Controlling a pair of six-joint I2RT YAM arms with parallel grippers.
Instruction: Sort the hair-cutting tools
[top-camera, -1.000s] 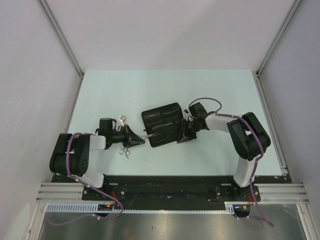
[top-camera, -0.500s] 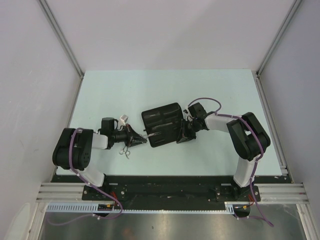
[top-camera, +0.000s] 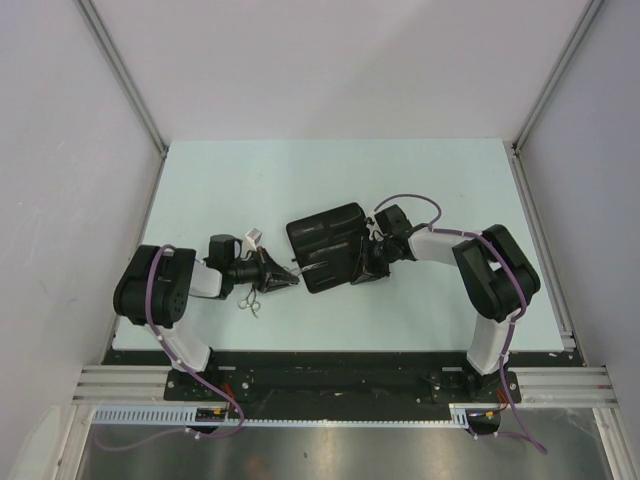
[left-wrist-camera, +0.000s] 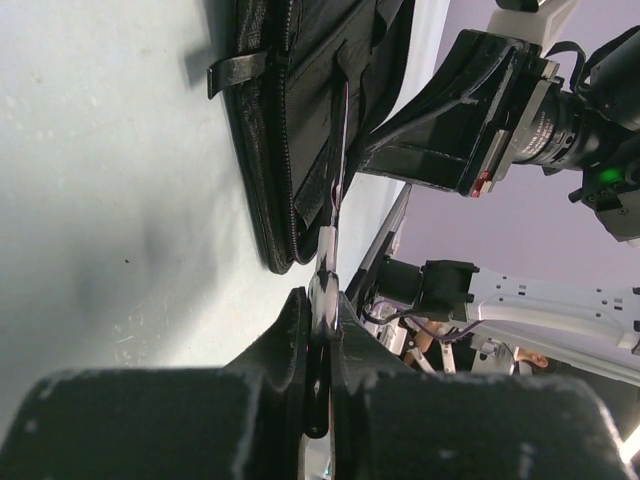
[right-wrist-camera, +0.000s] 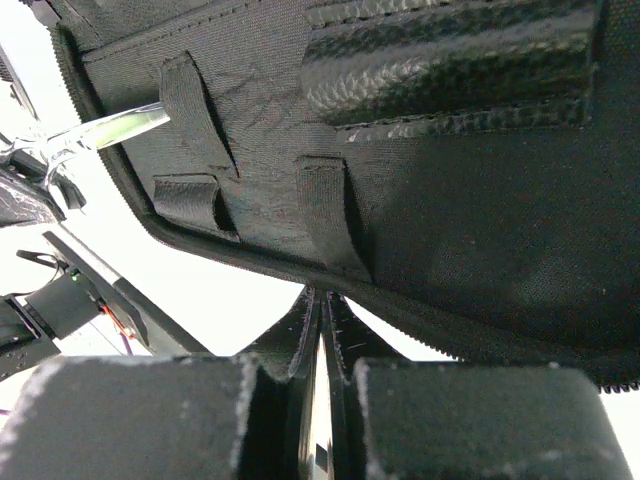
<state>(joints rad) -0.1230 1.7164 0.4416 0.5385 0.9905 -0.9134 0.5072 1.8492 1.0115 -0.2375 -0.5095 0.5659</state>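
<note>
Scissors (left-wrist-camera: 329, 243) in closed left tool (left-wrist-camera: 321, 300)

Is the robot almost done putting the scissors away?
Not yet. Nothing looks finished. The left gripper is shut on one pair of scissors, blades poking into the black case, whose edge the right gripper pinches. The second scissors lie on the table, waiting.

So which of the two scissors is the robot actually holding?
The scissors clamped in the left gripper, blades pointing into the black case. The other scissors lie loose on the table beside that arm.
</note>
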